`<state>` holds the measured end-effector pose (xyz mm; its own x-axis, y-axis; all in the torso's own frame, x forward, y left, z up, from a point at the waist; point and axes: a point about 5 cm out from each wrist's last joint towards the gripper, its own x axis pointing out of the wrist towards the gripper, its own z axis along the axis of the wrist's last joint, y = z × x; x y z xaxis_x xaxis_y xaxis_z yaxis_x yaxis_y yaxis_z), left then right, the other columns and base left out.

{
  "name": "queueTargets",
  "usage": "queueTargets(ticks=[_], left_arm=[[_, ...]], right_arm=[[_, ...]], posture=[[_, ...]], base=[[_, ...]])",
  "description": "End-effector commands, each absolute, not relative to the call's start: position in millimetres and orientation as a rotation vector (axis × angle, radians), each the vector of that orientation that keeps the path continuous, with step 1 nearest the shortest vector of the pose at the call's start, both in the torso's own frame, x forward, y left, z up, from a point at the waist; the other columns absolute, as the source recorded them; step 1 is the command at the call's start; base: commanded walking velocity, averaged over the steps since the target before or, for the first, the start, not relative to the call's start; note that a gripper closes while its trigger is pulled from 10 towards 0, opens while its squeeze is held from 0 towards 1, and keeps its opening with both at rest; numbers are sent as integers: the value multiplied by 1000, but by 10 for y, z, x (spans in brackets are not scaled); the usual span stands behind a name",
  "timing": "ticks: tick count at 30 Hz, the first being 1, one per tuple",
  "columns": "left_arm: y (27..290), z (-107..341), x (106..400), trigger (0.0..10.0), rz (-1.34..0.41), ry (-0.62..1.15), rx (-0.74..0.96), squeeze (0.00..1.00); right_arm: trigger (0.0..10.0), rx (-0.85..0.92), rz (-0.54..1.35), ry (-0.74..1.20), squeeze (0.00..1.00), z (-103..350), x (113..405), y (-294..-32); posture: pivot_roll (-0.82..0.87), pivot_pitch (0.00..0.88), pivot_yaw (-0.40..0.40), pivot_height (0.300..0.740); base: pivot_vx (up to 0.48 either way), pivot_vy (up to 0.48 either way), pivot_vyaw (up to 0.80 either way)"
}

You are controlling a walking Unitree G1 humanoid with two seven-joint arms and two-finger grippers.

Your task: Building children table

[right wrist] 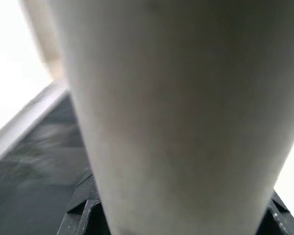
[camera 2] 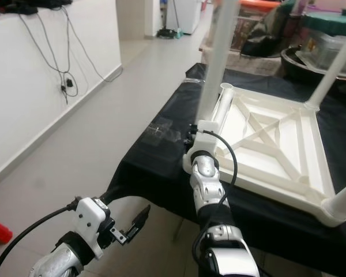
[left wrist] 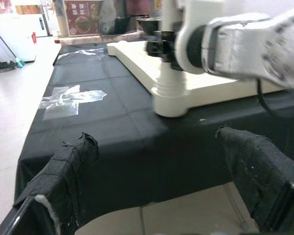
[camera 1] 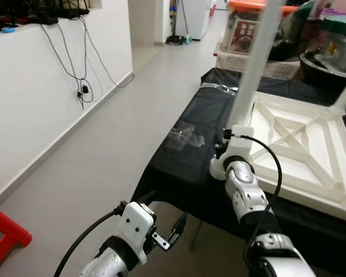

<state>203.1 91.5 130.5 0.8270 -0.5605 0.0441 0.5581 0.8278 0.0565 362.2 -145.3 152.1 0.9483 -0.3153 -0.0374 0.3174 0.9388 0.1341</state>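
Observation:
A white children's table [camera 1: 303,144] lies upside down on a black-clothed work table [camera 1: 179,173]. One white leg [camera 1: 255,63] stands upright in its near left corner socket [left wrist: 169,100]. My right gripper [camera 1: 235,138] is at the base of this leg. In the right wrist view the leg [right wrist: 176,112] sits between the black fingers [right wrist: 81,213], which are shut on it. Two more legs [camera 2: 334,69] rise at the right corners. My left gripper [left wrist: 161,181] hangs open above and just off the work table's near edge, with nothing between its fingers [left wrist: 63,181].
Crumpled clear plastic [camera 1: 185,136] lies on the black cloth left of the socket. Jars and boxes [camera 1: 248,29] and a dark bowl [camera 1: 328,60] crowd the back. A red stool [camera 1: 3,234] stands at the lower left. Cables [camera 1: 81,86] hang on the white wall.

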Motion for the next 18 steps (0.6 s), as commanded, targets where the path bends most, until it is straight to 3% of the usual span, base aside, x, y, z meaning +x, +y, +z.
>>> queueTargets(ticks=[1, 2, 3, 4, 5, 6, 7, 11, 12, 16, 17, 18], left_arm=[[914, 1279, 2034, 10000, -598, -49, 49, 0], [913, 1280, 2037, 10000, -596, -50, 50, 0], [911, 1280, 2040, 10000, -595, -50, 50, 0], [911, 1280, 2040, 10000, -595, -50, 50, 0], [909, 1281, 2040, 10000, -594, -50, 50, 0], [909, 1281, 2040, 10000, -594, -50, 50, 0], [907, 1281, 2040, 10000, -593, -51, 49, 0], [907, 1281, 2040, 10000, -592, -51, 47, 0], [908, 1282, 2041, 10000, -591, -51, 46, 0], [905, 1281, 2042, 10000, -592, -50, 45, 0], [903, 1280, 2043, 10000, -593, -50, 44, 0], [903, 1280, 2043, 10000, -593, -50, 44, 0]], right_arm=[[0, 169, -373, 71, 0, 1428, 3587, -1489], [0, 211, -391, 73, 0, 1411, 3551, -1382], [4118, 222, -372, 71, 0, 1407, 3554, -1266], [4118, 222, -372, 71, 0, 1407, 3554, -1266], [10000, 235, -341, 65, 0, 1398, 3562, -1185], [10000, 235, -341, 65, 0, 1398, 3562, -1185], [10000, 228, -315, 59, 1000, 1397, 3569, -1143], [10000, 230, -258, 30, 1000, 1409, 3579, -1114], [10000, 228, -254, 27, 0, 1421, 3567, -1110], [10000, 207, -137, -51, 0, 1510, 3612, -1158], [10000, 200, 20, -78, 0, 1558, 3645, -1148], [10000, 200, 20, -78, 0, 1558, 3645, -1148]], posture=[[98, 70, -59, 740], [98, 71, -60, 740], [99, 71, -61, 740], [99, 71, -61, 740], [100, 74, -60, 740], [100, 74, -60, 740], [100, 73, -63, 740], [95, 77, -64, 740], [94, 78, -64, 740], [92, 79, -63, 740], [93, 79, -62, 740], [93, 79, -62, 740]], base=[[0, 0, 0], [0, 0, 0], [0, 0, 0], [0, 0, 0], [0, 0, 0], [0, 0, 0], [0, 0, 0], [0, 0, 0], [0, 0, 0], [0, 0, 0], [0, 0, 0], [0, 0, 0]])
